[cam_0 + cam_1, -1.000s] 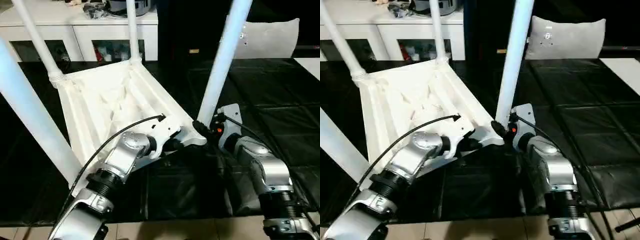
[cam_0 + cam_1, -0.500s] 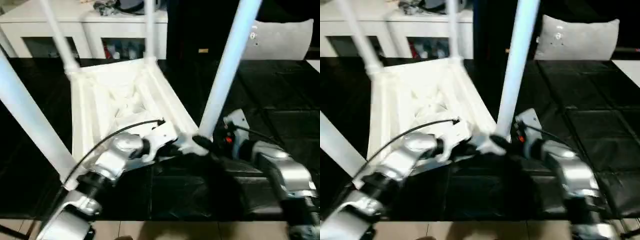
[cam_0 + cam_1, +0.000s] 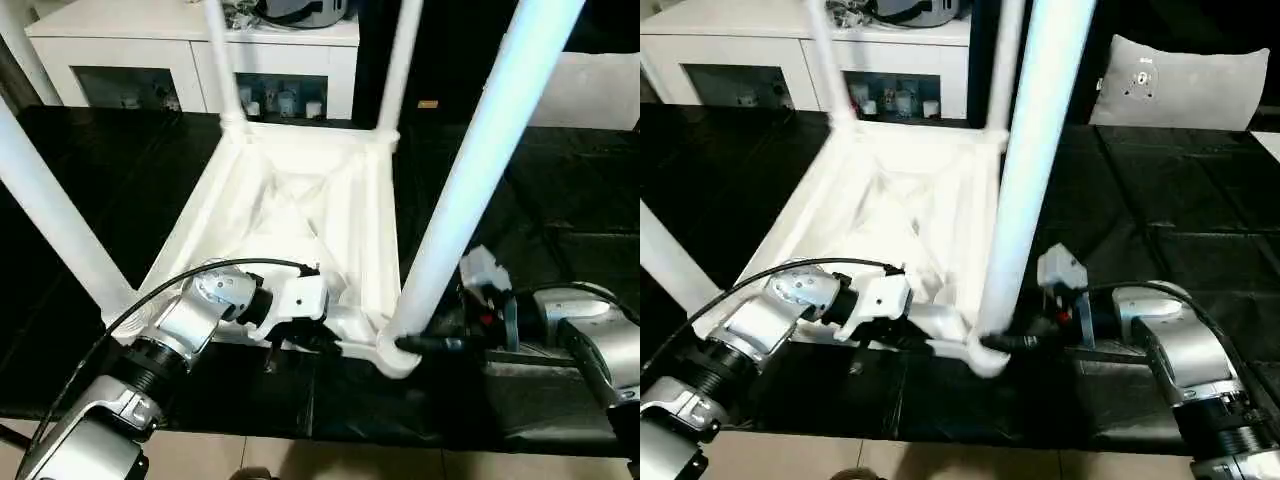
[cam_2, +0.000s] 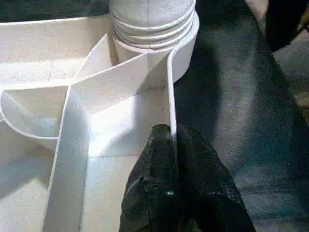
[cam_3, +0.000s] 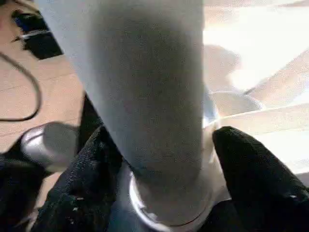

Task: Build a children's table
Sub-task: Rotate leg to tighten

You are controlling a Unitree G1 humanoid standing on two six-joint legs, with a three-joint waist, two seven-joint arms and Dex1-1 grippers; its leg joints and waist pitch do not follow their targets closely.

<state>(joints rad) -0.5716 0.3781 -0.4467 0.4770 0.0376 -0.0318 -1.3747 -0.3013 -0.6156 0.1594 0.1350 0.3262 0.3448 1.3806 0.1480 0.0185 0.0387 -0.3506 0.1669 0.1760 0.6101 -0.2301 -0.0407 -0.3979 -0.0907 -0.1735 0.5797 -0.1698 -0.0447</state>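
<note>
At the bottom of the head view, the two silver forearms reach in over the black worktop. The left gripper, lower centre-left of the frame, has its black fingers pressed together on the thin white rim wall of the children's table, just short of the near corner socket. The right gripper, lower right, has its fingers spread to either side of the base of the near right leg, still closing where the tube enters its socket.

The children's table lies upside down in the middle of the frame, ribbed underside up, with its oblong top on the worktop. The near right leg rises steeply to the upper right; the near left leg slants off the left edge. Two far legs stand at the far corners, upper centre.

Beyond it, a white cabinet stands at the upper left.
</note>
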